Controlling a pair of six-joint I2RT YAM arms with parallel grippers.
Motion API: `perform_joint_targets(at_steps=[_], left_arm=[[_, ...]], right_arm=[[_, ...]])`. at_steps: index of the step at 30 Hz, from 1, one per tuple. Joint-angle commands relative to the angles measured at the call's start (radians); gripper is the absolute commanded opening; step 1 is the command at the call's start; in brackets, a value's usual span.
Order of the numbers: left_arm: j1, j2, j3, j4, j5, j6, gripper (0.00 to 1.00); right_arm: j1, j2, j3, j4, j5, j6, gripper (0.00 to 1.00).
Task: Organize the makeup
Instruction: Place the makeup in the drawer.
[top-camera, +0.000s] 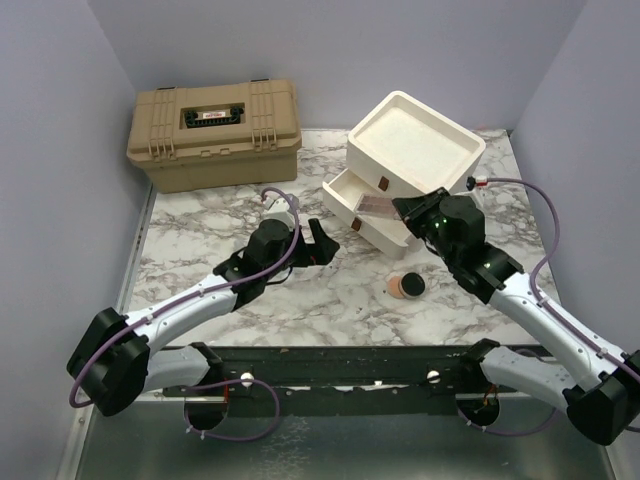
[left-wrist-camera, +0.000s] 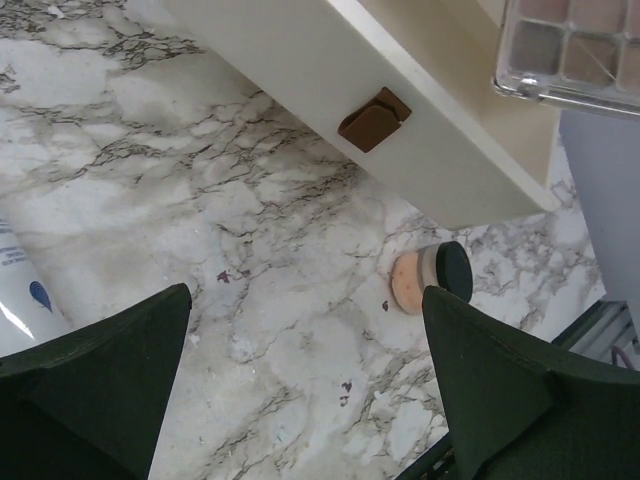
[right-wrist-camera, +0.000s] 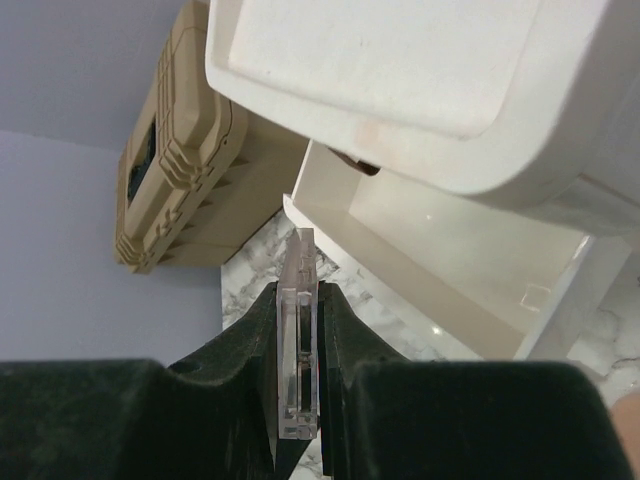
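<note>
A marble table (top-camera: 330, 300) carried a tan toolbox (top-camera: 215, 135) and a cream drawer unit (top-camera: 415, 150) with its lower drawer pulled out. The right pincer (top-camera: 403, 209) was clamped on the palette (right-wrist-camera: 298, 350), holding it roughly flat over that open drawer. The palette's clear case showed rows of pinkish-brown pans. The left pincer (left-wrist-camera: 305, 300) stood wide open above the table, holding nothing. The compact (left-wrist-camera: 432, 277), black with peach powder, lay on the table ahead of it, near the drawer's corner.
</note>
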Motion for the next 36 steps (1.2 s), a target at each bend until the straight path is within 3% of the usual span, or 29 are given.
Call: perform_joint_targets(at_steps=[1, 8, 17, 25, 36], left_arm=[[0.005, 0.014, -0.01, 0.073, 0.054, -0.052, 0.99], [0.006, -0.013, -0.027, 0.101, 0.053, -0.066, 0.99], [0.006, -0.026, -0.049, 0.116, 0.053, -0.091, 0.99], [0.006, -0.036, -0.036, 0.107, 0.077, -0.077, 0.99], [0.006, -0.069, -0.055, 0.095, 0.061, -0.065, 0.99]], right_arm=[[0.073, 0.019, 0.017, 0.025, 0.236, 0.103, 0.01], [0.133, 0.159, 0.102, -0.093, 0.382, 0.296, 0.01], [0.137, 0.269, 0.138, -0.038, 0.459, 0.365, 0.01], [0.137, 0.358, 0.202, -0.094, 0.536, 0.417, 0.01], [0.137, 0.481, 0.235, -0.051, 0.466, 0.409, 0.02]])
